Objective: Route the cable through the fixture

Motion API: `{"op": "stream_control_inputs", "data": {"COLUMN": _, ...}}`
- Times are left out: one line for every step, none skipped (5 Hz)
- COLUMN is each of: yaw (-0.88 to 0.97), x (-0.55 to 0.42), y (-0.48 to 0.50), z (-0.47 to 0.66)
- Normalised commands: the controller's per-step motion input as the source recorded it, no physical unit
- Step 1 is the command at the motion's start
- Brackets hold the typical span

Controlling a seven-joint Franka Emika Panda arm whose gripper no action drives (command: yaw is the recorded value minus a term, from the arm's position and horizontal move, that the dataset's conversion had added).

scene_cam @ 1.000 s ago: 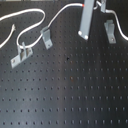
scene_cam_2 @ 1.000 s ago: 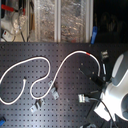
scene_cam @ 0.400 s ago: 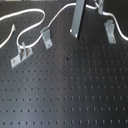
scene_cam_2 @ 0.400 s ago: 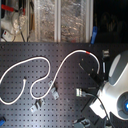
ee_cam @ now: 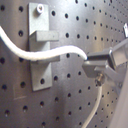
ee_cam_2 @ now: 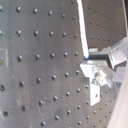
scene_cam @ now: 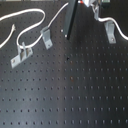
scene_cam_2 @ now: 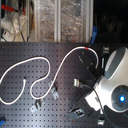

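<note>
Black pegboard table [scene_cam: 75,95] (cluttered shelves [scene_cam_2: 55,20] behind)

White cable on your black dotted board

You see the cable [scene_cam_2: 47,64] is white with one red band [scene_cam_2: 88,48]; the board [scene_cam: 75,95] is black with regular rows of holes, and the fixtures [scene_cam: 46,37] are grey metal.

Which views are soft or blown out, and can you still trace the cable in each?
First exterior view: blurry overall, the cable overexposed white but traceable against the dark pegboard. Second exterior view: soft, glare on the clear bins behind and on the arm's white shell; cable loops readable. First wrist view: sharpest, bracket clear, gripper edge blurred. Second wrist view: soft, uneven sheen on the board.
</note>
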Motion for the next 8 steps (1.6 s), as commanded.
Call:
{"op": "stream_control_inputs", "data": {"yaw": 0.25, "x": 0.146, "y": 0.172, "z": 0.00}}
{"op": "stream_control_inputs", "data": {"yaw": 0.32, "x": 0.268, "y": 0.216, "z": 0.00}}
{"op": "stream_control_inputs", "data": {"yaw": 0.23, "x": 0.177, "y": 0.121, "z": 0.18}}
{"op": "stream_control_inputs", "data": {"yaw": -0.19, "x": 0.093, "y": 0.008, "z": 0.37}}
{"op": "stream_control_inputs", "data": {"yaw": -0.66, "x": 0.063, "y": -0.010, "z": 0.40}}
{"op": "stream_control_inputs", "data": {"yaw": -0.83, "x": 0.002, "y": 0.002, "z": 0.27}}
{"op": "stream_control_inputs", "data": {"yaw": -0.94, "x": 0.001, "y": 0.005, "z": 0.21}}
{"op": "stream_control_inputs", "data": {"yaw": -0.82, "x": 0.000, "y": 0.000, "z": 0.01}}
